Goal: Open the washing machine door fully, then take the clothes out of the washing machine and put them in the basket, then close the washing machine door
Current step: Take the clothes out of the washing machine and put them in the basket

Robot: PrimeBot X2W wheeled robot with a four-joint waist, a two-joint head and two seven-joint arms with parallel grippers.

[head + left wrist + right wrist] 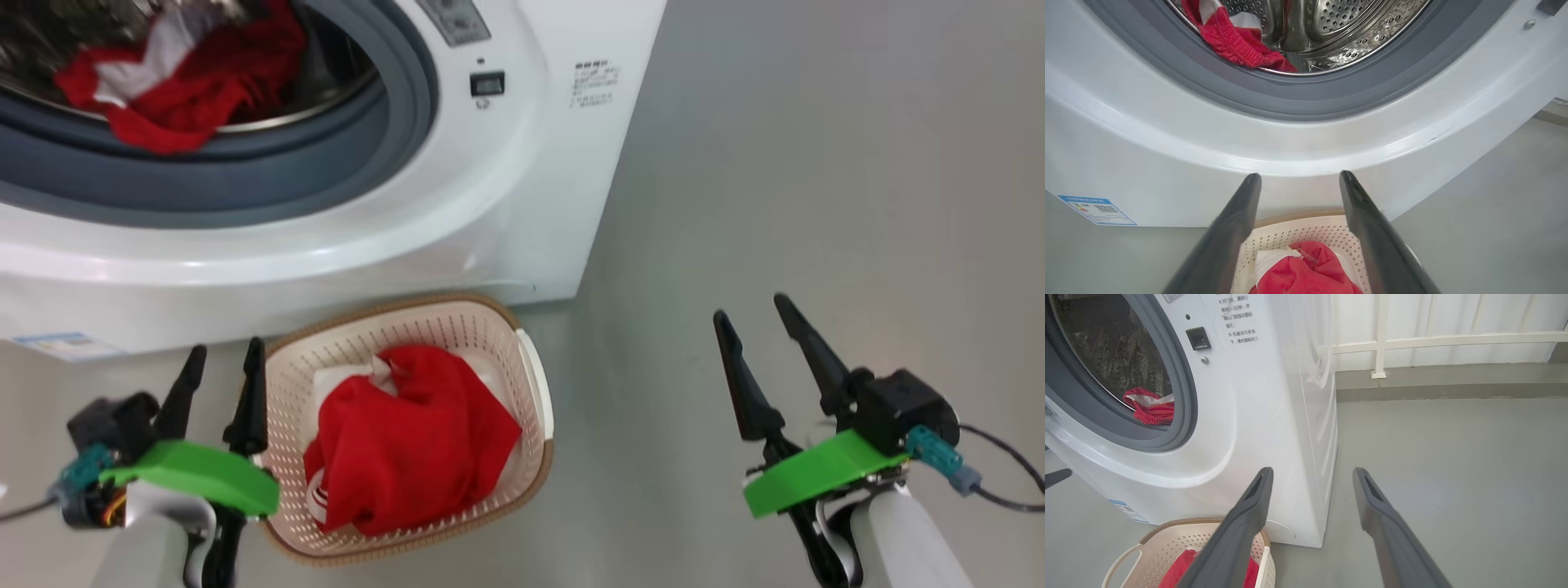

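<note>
**A:** Where are the clothes (184,90)?

**B:** One red-and-white piece lies bunched at the front lip of the drum (1331,28), close to the grey ring (245,175). A second garment (408,445) fills the basket (392,314), which sits on the floor just beside the foot of the washer (343,237).

**A:** How will the drum piece handle?

**B:** Light, I'd judge, and limp. It has no stiffness, so it'll sag and trail from wherever it's pinched. It looks neither slippery nor fragile, though a loose end could drag on the ring.

**A:** Where to take hold?

**B:** On the thick red fold nearest the opening. Go deep enough to catch several layers, and avoid the thin white edge.

**A:** And the arms?

**B:** Both are low in front of the washer, fingers pointing towards it. The left claw (227,346) hangs at the basket's left rim, spread wide and holding nothing. The right claw (749,307) is well apart to the right over bare floor, equally spread and empty.
</note>
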